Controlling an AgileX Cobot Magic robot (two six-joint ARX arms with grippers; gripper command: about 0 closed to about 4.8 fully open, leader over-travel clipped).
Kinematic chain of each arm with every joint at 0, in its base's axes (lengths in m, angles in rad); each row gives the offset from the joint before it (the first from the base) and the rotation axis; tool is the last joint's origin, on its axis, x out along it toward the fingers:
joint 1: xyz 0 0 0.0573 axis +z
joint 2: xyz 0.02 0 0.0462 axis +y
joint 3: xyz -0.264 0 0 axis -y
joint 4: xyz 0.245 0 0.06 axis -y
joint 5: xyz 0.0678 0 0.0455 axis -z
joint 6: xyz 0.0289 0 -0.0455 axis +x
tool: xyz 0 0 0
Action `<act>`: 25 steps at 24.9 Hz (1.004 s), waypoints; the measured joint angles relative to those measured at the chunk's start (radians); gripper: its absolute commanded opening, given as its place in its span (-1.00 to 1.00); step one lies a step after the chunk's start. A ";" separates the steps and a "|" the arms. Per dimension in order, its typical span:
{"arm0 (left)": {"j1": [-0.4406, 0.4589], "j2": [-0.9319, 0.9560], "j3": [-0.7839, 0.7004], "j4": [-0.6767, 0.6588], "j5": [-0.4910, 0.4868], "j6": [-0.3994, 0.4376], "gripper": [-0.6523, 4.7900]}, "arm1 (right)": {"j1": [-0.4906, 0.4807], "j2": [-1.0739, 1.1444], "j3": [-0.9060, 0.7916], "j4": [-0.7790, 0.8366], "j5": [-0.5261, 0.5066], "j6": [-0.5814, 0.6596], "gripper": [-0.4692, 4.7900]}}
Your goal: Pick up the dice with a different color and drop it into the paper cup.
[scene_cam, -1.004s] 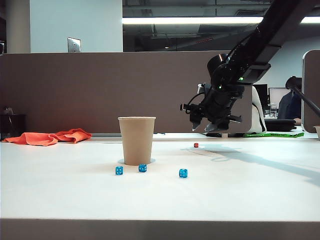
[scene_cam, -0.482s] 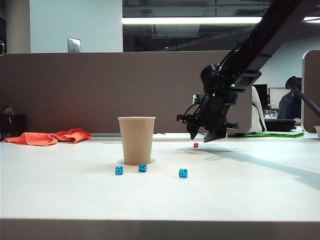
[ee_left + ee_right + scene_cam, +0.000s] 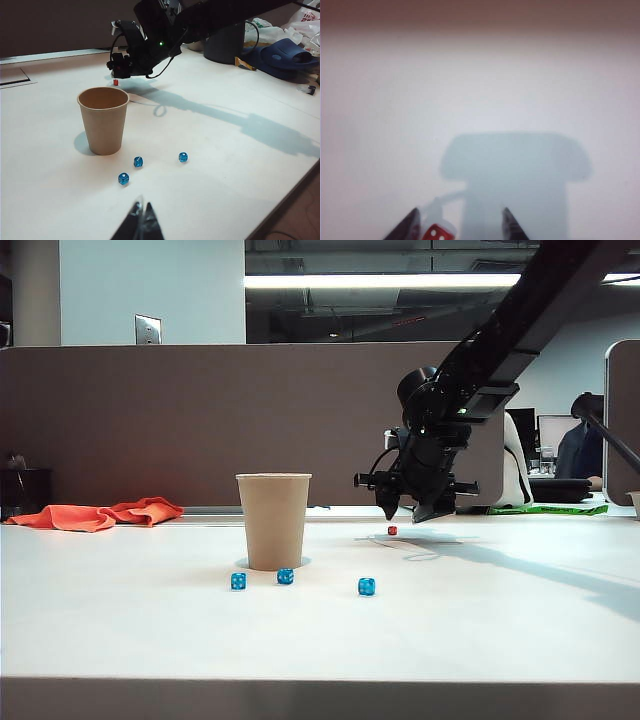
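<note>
i'm seeing my right claw (image 3: 403, 513) hanging partly open just above the table (image 3: 480, 620), gripping nothing. in its wrist view the one red die (image 3: 435, 233) is sitting on the table between the two spread fingers (image 3: 408, 226), nearer one of them. the one cup (image 3: 273, 521) is standing upright left of it, apart. i'm counting three blue dice (image 3: 285, 576) lying in front of the cup. an orange cloth (image 3: 98, 514) is lying far left. my left claw (image 3: 141, 220) is hovering near the table's front edge with fingertips together, holding nothing.
</note>
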 measured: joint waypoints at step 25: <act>0.000 0.000 0.000 0.000 0.000 0.000 -0.78 | 0.002 0.014 0.002 0.039 -0.051 -0.001 -0.01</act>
